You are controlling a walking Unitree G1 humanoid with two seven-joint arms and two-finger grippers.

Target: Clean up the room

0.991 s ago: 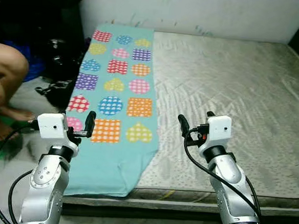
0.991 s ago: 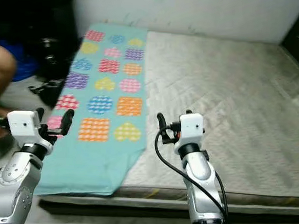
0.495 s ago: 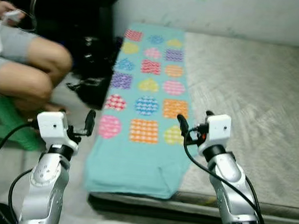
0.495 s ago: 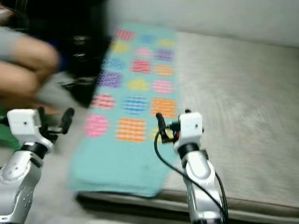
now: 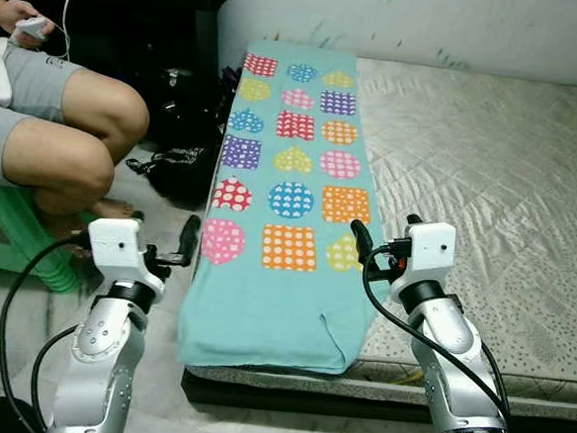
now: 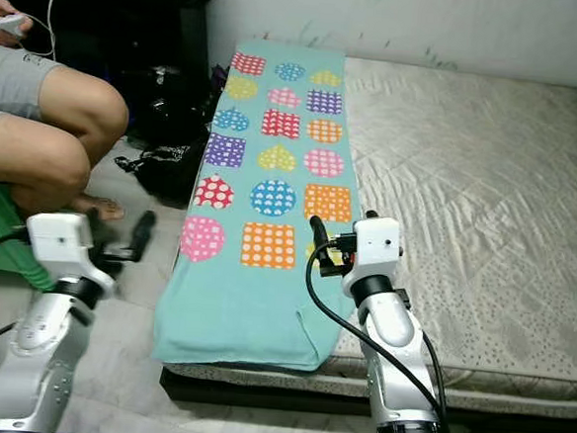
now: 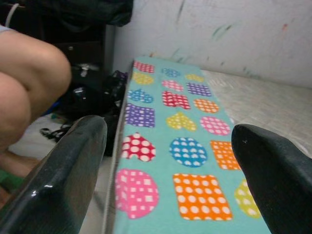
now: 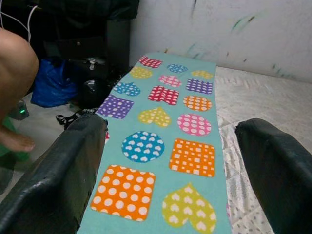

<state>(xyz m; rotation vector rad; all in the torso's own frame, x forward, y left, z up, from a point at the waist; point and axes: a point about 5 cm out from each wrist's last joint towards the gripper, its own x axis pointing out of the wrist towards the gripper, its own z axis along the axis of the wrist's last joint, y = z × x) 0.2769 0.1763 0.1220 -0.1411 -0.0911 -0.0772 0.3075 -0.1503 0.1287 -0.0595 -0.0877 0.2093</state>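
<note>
Left eye view, teal patterned blanket (image 5: 284, 216) along grey mattress (image 5: 489, 181) edge, seated person (image 5: 47, 130) beside, both tools spread.

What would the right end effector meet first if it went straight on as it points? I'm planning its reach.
Probably the wall behind the mattress; the open right end effector points almost level, above the patterned teal blanket. Depth is uncertain.

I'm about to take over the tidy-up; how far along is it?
Barely started. The patterned blanket lies spread flat along the mattress edge, unfolded. Both tools, left and right, are open and hold nothing, short of the blanket's near end. Dark clutter beside a seated person remains on the floor.
</note>
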